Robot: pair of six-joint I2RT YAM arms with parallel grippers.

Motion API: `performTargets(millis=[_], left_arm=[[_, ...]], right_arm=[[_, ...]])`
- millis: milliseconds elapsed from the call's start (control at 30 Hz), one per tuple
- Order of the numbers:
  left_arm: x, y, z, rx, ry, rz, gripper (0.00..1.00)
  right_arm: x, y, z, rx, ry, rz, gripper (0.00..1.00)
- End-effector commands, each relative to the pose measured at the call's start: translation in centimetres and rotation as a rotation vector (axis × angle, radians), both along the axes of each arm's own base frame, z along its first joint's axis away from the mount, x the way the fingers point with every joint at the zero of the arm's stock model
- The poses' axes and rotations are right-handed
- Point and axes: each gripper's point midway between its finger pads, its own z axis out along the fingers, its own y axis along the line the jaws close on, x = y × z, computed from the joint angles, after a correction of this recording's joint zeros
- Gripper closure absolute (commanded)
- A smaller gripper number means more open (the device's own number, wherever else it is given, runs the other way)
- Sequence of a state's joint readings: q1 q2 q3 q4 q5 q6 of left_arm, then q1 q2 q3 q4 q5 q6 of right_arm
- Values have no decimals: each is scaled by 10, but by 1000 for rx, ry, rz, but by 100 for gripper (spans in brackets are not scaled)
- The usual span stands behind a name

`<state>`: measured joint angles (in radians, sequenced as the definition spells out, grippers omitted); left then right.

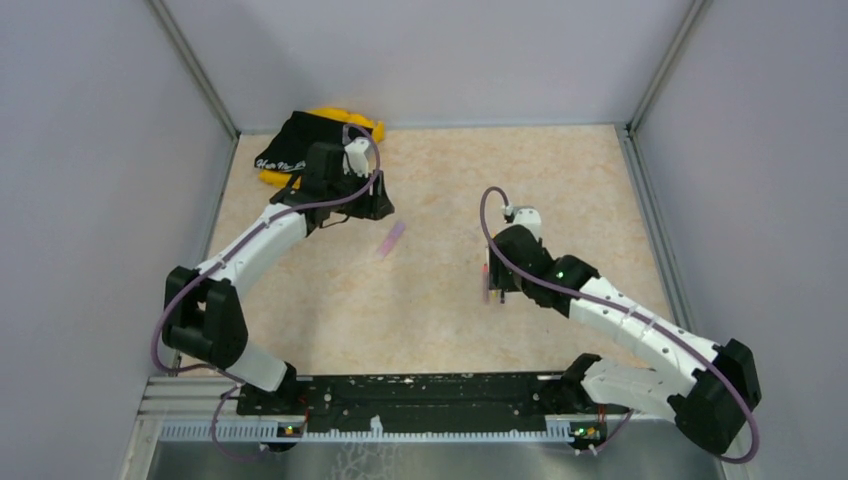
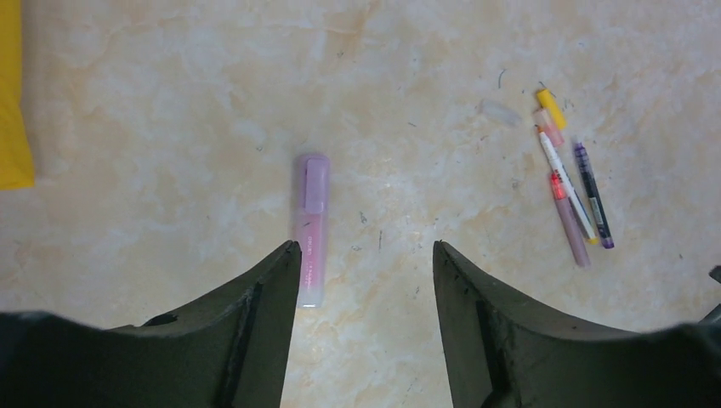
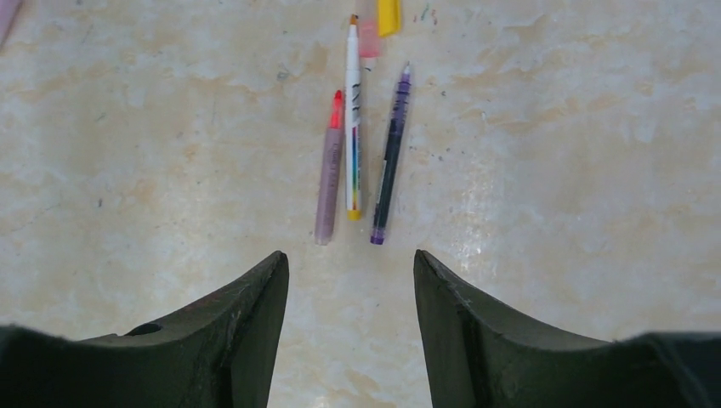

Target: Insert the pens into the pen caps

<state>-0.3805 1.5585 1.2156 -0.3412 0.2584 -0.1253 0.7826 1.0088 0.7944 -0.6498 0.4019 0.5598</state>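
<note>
Since the pens (image 3: 353, 127) lie side by side on the table (image 3: 553, 170) just ahead of the right gripper (image 3: 350, 255), long axes pointing away from it, it's the nearer one. Both sets of jaws spread, holding nothing; left gripper (image 2: 366, 246) well apart.

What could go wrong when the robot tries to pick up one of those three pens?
The three pens lie close together, so the open right gripper might pinch two at once or roll one away. The little yellow cap and pink cap sit right by the pen tips and could get knocked aside.
</note>
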Motion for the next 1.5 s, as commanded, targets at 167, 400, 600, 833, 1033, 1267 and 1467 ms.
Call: performTargets(millis=[167,400,600,833,1033,1267,1467], left_arm=[[-3,-8,37,-122,-158,-22,35],[1,-9,65,-185,-281,-9,37],[3,-9,62,-168,-286,-15,37],[2,-11,65,-164,-300,-40,36],[4,-9,67,-142,-303,-39,36],[4,-5,68,-125,-313,-26,36],[4,-4,67,-121,-309,-25,36]], right_arm=[[27,-19,-17,6,119,-53,54],[46,-23,-40,-54,163,-105,59],[56,-10,-57,-16,213,-100,62],[70,-8,-67,-22,246,-113,63],[78,-12,-78,-46,279,-130,65],[83,-13,-87,-63,306,-130,67],[82,-15,-96,-67,331,-131,68]])
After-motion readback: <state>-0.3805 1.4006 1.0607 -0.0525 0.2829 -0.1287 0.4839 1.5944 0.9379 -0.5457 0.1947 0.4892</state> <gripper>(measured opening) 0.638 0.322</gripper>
